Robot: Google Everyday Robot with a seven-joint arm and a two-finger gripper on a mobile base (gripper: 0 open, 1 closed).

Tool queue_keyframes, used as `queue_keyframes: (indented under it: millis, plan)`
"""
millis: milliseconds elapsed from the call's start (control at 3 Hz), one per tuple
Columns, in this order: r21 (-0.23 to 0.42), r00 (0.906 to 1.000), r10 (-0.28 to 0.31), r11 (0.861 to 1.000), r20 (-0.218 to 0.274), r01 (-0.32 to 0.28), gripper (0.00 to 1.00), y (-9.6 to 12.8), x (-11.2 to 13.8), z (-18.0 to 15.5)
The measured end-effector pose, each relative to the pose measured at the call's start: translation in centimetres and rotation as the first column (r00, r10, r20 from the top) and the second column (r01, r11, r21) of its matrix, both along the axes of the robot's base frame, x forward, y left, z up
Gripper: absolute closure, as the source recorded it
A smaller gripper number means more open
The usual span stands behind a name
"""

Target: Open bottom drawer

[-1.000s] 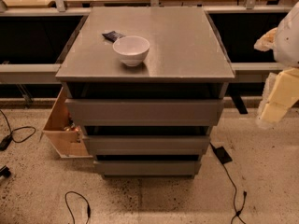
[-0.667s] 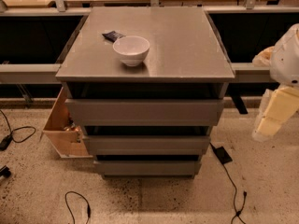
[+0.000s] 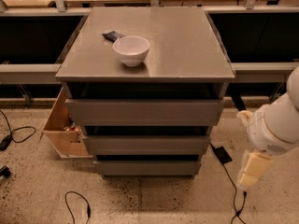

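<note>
The bottom drawer [image 3: 148, 167] is the lowest and narrowest of three grey fronts on the grey cabinet [image 3: 149, 50]. It sits shut, flush under the middle drawer [image 3: 145, 144] and the top drawer [image 3: 145, 112]. My gripper [image 3: 252, 170] hangs at the right of the cabinet, low, at about the bottom drawer's height and apart from it. It points down toward the floor. The white arm [image 3: 275, 122] rises from it to the right edge of the view.
A white bowl [image 3: 131, 50] and a small dark packet [image 3: 113, 35] sit on the cabinet top. A light wooden box [image 3: 63, 127] stands on the floor at the cabinet's left. Black cables [image 3: 77, 204] and a black adapter [image 3: 221, 154] lie on the speckled floor.
My arm and gripper have moved down and a little left, from beside the top drawer to the height of the bottom drawer. The drawers have not moved.
</note>
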State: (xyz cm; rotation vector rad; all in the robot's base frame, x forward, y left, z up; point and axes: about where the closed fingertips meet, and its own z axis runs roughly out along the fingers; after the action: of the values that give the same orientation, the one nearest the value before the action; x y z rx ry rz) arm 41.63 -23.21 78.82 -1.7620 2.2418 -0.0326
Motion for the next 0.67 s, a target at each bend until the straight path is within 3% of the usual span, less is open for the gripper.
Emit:
queue_keyframes:
  millis: [333,667]
  plan:
    - [-0.034,0.9997,0.024,0.999,-0.006,-0.024,0.0,0.71,-0.68,-5.62]
    - [-0.034,0.9997,0.024,0.999,-0.006,-0.024,0.0,0.71,-0.68,-5.62]
